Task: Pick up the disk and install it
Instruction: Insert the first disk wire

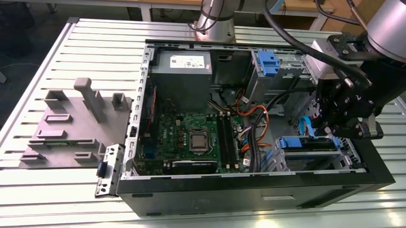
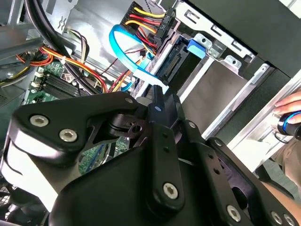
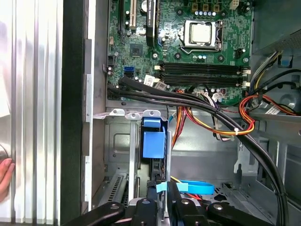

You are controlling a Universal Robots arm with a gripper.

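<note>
Already the disk [image 1: 311,145] sits in its drive bay at four o'clock inside the computer case [image 1: 254,187]; the gripper [image 3: 162,195] hovers just above, fingers nearly closed, grasping nothing, so installation looks mostly done.

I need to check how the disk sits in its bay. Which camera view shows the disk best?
The exterior view: the disk shows its top edge in the drive cage, with its blue carrier ends. The second wrist view catches the disk partly behind the gripper. The first wrist view shows it edge-on, mainly blue plastic.
</note>
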